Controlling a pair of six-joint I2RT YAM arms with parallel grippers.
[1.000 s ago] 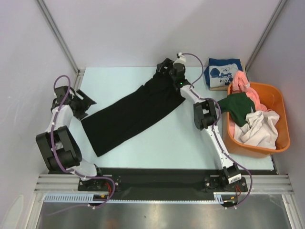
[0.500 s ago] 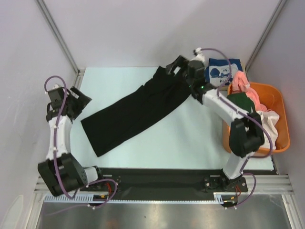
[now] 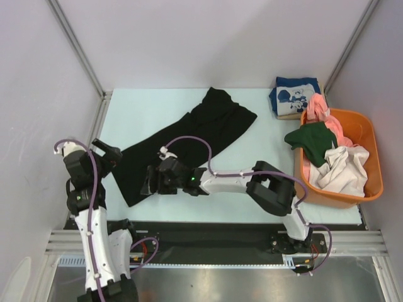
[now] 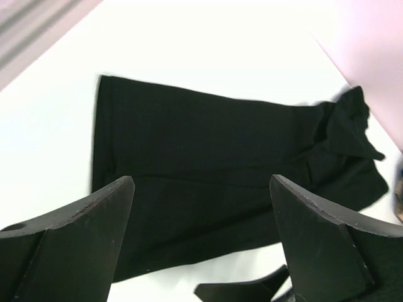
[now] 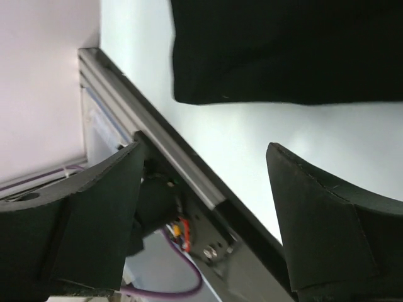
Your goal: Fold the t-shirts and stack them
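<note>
Black tee in a long strip, 2 spread claws at its near end

The black t-shirt (image 3: 189, 141) lies diagonally on the table (image 3: 164, 107). The left gripper (image 3: 112, 157) sits just beside its near-left edge, fingers wide apart and empty. The right gripper (image 3: 150, 182) hangs over that same end, also spread and holding nothing, its arm stretched along the table's near side. Far right, a folded navy tee (image 3: 293, 95) lies beside the orange basket (image 3: 356, 115), which holds 3 tees: pink (image 3: 320, 107), dark green (image 3: 312, 139) and off-white (image 3: 340, 170).
</note>
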